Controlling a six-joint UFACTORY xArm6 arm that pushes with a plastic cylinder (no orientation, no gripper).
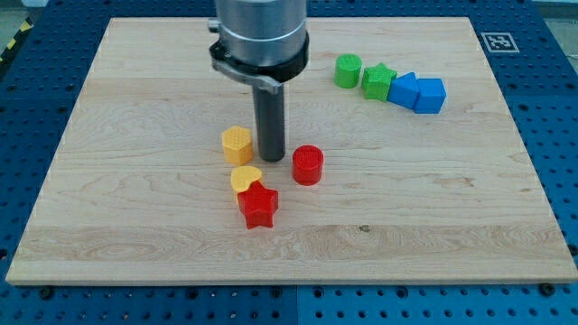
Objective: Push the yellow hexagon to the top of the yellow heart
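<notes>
Nearest the view's bottom sits the red star (258, 206), its upper left edge touching the yellow heart (244, 178), which lies just above it and slightly toward the view's left. Above the heart, with a small gap between them, stands the yellow hexagon (237, 143): a squat, flat-topped prism in a warm orange-yellow, its upper face lighter than its shaded sides. It is set a little to the left of the heart's centre.

My tip (272, 157) rests on the wooden board (135, 226) just to the right of the hexagon, very close to it; whether it touches cannot be told. On the tip's other side, near but apart, stands the red cylinder (308, 164). The rod carries no jaws, so nothing is clamped.

Well apart, toward the view's top right, a row of blocks runs in contact: a green cylinder (348, 70), a green star (379, 81), then two blue blocks (420, 92) whose shapes are hard to make out.
</notes>
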